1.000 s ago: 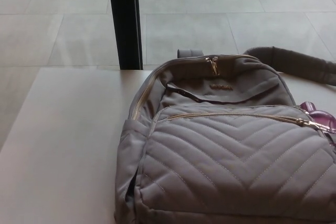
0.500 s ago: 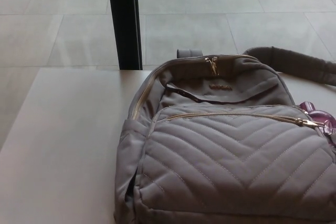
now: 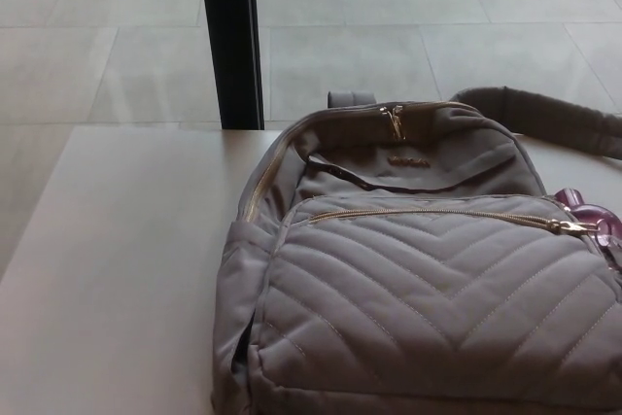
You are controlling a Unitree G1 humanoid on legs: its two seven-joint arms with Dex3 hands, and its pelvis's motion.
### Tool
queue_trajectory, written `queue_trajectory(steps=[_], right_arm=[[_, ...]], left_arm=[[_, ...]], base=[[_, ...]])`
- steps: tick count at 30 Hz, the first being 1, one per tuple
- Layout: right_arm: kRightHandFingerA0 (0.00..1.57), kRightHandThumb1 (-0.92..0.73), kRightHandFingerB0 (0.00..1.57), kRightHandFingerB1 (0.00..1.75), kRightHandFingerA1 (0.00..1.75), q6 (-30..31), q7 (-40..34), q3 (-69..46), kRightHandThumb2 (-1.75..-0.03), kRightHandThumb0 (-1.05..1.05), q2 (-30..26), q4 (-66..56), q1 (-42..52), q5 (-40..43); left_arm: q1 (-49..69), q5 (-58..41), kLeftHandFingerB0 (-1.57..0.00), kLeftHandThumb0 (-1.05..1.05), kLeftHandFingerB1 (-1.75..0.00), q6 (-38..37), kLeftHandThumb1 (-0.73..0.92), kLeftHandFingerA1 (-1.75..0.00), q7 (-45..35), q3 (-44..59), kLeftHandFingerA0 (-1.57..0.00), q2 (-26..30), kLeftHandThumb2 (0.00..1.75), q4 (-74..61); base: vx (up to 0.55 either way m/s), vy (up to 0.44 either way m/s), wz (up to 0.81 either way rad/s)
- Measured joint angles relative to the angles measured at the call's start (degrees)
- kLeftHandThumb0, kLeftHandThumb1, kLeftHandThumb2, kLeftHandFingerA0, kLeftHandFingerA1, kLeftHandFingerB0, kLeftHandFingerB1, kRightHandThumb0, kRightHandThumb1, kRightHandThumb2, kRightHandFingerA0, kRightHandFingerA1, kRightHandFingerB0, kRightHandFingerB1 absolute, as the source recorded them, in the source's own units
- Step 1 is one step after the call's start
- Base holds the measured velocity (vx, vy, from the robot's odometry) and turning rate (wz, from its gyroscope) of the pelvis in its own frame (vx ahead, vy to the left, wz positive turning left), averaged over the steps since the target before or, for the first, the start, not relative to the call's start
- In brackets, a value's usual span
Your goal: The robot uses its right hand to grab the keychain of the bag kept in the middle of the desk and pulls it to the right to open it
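A grey quilted backpack (image 3: 428,279) lies flat on the pale desk (image 3: 126,259), filling the lower right of the head view. A gold zipper runs across its front pocket, with the slider (image 3: 569,226) at the right end. A pink-purple keychain (image 3: 595,219) hangs from that slider at the bag's right edge, partly cut off by the frame. A second gold zipper pull (image 3: 394,120) sits at the top of the main compartment. Neither of my hands shows in the picture.
A grey shoulder strap (image 3: 544,114) curves away at the upper right. A black vertical post (image 3: 230,36) stands behind the desk's far edge, with a tiled floor (image 3: 389,26) beyond. Bare desk surface lies to the left of the bag.
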Motion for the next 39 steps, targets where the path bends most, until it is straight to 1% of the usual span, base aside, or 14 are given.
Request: queue_trajectory(steps=[1,5,6,9,10,11,12,13,14,15,23,25,26,39], right_arm=[[0.00,-0.73,0.00,0.03,0.00,0.09,0.01,-1.29,-0.86,-1.02,-0.05,1.16,0.27,0.28],[0.00,-0.74,0.00,0.01,0.00,0.55,-0.12,-7.39,-0.90,-1.05,-0.54,9.06,0.90,1.33],[0.00,-0.85,0.00,0.00,0.00,0.58,-0.15,-8.32,-0.67,-1.05,-0.65,10.63,1.03,1.48],[0.00,-0.83,0.00,0.00,0.00,0.84,-0.35,-12.44,-0.74,-0.99,-0.84,16.43,2.37,2.29],[0.00,-0.68,0.00,0.02,0.26,0.97,-0.44,-13.63,-1.09,-1.05,-0.84,18.03,2.73,2.62],[0.00,-0.71,0.00,0.03,0.25,1.07,-0.58,-15.07,-1.08,-1.05,-0.83,20.13,3.07,3.03],[0.00,-0.83,0.00,0.00,0.00,1.12,-0.77,-16.23,-0.65,-0.90,-0.83,21.94,3.22,3.28],[0.00,-0.81,0.00,0.00,0.00,1.14,-0.98,-17.29,-0.64,-0.84,-0.83,23.80,3.33,3.51],[0.00,-0.71,0.00,0.00,0.00,1.19,-1.14,-18.42,-0.80,-0.82,-0.82,25.79,3.40,3.89],[0.00,-0.80,0.00,0.00,0.00,1.23,-1.29,-19.53,-0.64,-0.74,-0.82,27.79,3.41,4.31],[0.00,-0.77,0.00,0.00,0.07,2.24,-2.59,-26.56,-0.68,-0.60,0.48,43.11,1.51,8.45],[0.00,-0.74,0.00,0.00,0.41,2.59,-2.99,-27.89,-0.61,-0.58,1.63,46.59,0.63,9.55],[0.00,-0.50,0.00,0.11,0.44,2.89,-3.27,-28.88,-0.84,-0.79,2.65,48.91,0.01,10.28],[0.09,-0.58,0.03,0.33,0.56,8.64,-3.16,-21.66,-0.91,-0.73,19.64,63.85,-0.67,17.80]], left_arm=[[-0.03,0.00,-0.57,-0.71,-0.56,0.00,0.60,-0.69,0.00,-0.03,-0.65,-0.01,0.58,0.03],[-0.18,0.00,-0.57,-0.71,-0.57,0.00,0.60,-0.70,0.00,-0.08,-0.65,-0.26,0.58,0.03],[-0.21,0.00,-0.57,-0.73,-0.57,0.00,0.61,-0.70,0.00,-0.09,-0.64,-0.33,0.58,0.04],[-0.40,0.00,-0.59,-0.74,-0.57,0.00,0.60,-0.69,0.01,-0.17,-0.68,-0.49,0.58,-0.03],[-0.44,0.01,-0.57,-0.73,-0.58,0.00,0.60,-0.71,0.02,-0.18,-0.65,-0.51,0.58,-0.03],[-0.49,0.00,-0.58,-0.74,-0.60,0.01,0.60,-0.74,0.02,-0.18,-0.67,-0.53,0.58,-0.03],[-0.50,0.00,-0.57,-0.73,-0.59,0.01,0.60,-0.73,0.02,-0.18,-0.67,-0.54,0.58,-0.03],[-0.52,0.00,-0.55,-0.73,-0.59,0.01,0.60,-0.71,0.01,-0.18,-0.64,-0.55,0.58,-0.03],[-0.57,0.00,-0.56,-0.71,-0.58,0.01,0.60,-0.69,0.01,-0.18,-0.62,-0.56,0.58,-0.03],[-0.62,0.00,-0.55,-0.70,-0.59,0.01,0.58,-0.71,0.01,-0.17,-0.60,-0.56,0.58,-0.03],[-0.92,-0.03,-0.61,-0.70,-0.59,0.01,0.62,-0.72,0.02,-0.08,-0.63,-0.64,0.59,0.07],[-1.06,-0.03,-0.59,-0.70,-0.62,0.01,0.62,-0.74,0.05,-0.03,-0.63,-0.72,0.58,0.26],[-1.21,-0.04,-0.58,-0.70,-0.62,0.02,0.62,-0.76,0.09,0.06,-0.65,-0.80,0.59,0.45],[0.07,-0.03,-0.54,-0.65,-0.52,0.08,0.63,-0.65,0.80,0.98,-0.63,-0.81,0.59,0.55]], base=[[0.00,0.000,0.00],[0.00,0.000,0.00],[0.00,0.000,0.00],[0.00,0.000,0.00],[0.00,0.000,0.00],[0.00,0.000,0.00],[0.00,0.000,0.00],[0.00,0.000,0.00],[0.00,0.000,0.00],[0.00,0.000,0.00],[0.00,0.000,0.00],[0.00,0.000,0.00],[0.00,0.000,0.00],[0.00,0.000,0.00]])
